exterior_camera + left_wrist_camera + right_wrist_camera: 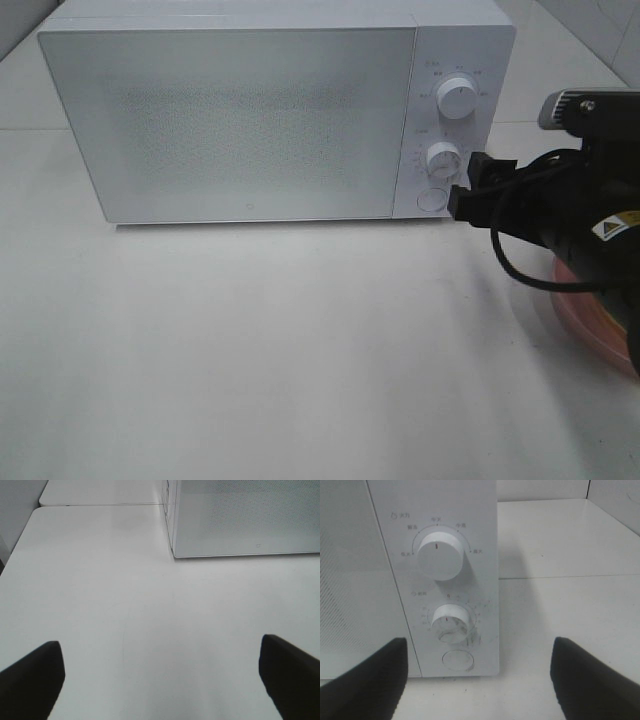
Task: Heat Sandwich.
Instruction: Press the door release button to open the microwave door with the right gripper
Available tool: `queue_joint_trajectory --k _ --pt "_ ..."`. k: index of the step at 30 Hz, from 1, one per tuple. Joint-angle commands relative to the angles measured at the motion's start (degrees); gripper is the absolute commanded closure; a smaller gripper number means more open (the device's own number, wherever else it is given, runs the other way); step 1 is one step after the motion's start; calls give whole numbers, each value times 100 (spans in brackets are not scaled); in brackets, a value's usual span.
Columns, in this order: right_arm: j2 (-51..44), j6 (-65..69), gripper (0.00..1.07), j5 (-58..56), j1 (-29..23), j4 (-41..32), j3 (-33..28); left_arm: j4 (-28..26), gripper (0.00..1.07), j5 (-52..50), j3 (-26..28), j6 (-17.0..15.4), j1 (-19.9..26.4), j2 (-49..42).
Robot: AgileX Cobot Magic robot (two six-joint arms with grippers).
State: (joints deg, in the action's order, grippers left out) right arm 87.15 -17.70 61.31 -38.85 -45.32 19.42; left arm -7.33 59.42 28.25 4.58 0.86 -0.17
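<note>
White table [300, 350] bears a closed microwave [230, 120] and pink plate [590, 310].

On the microwave [445, 510], "火力" heads small Chinese labels ringing the upper knob [440, 555]; the right arm [585, 250] carries a yellow warning-triangle sticker [609, 229].

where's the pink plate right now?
Exterior high view, far right: the pink plate sits on the table, right of the microwave's front corner and largely hidden beneath the right arm.
</note>
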Motion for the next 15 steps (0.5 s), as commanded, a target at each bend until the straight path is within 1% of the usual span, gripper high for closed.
queue_joint_trajectory --k 1,4,15 --pt "218 -69 31 132 -229 -166 0 -23 3 -52 -11 -23 -6 -160" --pt "441 -63 31 143 -390 -195 0 -23 3 -52 -11 -23 -6 -160" --pt "561 34 31 126 -407 -458 0 -23 3 -52 -11 -23 -6 -160"
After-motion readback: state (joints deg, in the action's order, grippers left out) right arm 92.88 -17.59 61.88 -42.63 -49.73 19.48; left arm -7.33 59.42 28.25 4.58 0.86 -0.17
